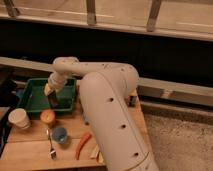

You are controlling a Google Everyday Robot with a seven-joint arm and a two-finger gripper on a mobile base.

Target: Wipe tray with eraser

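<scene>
The green tray (pixel 35 102) sits at the back left of the wooden table. My gripper (pixel 51 95) reaches down from the big white arm (pixel 107 100) into the tray's right half. It is shut on the eraser (pixel 53 99), a dark block with a tan top. The eraser's lower end is down at the tray floor, near the tray's front right part. The arm stands beside the tray's right rim.
On the wooden table (pixel 30 152) in front of the tray are a white cup (pixel 19 119), a small orange object (pixel 47 116), a small blue cup (pixel 60 134), a fork (pixel 51 146) and a red-orange long thing (pixel 82 144). A dark wall and rail run behind.
</scene>
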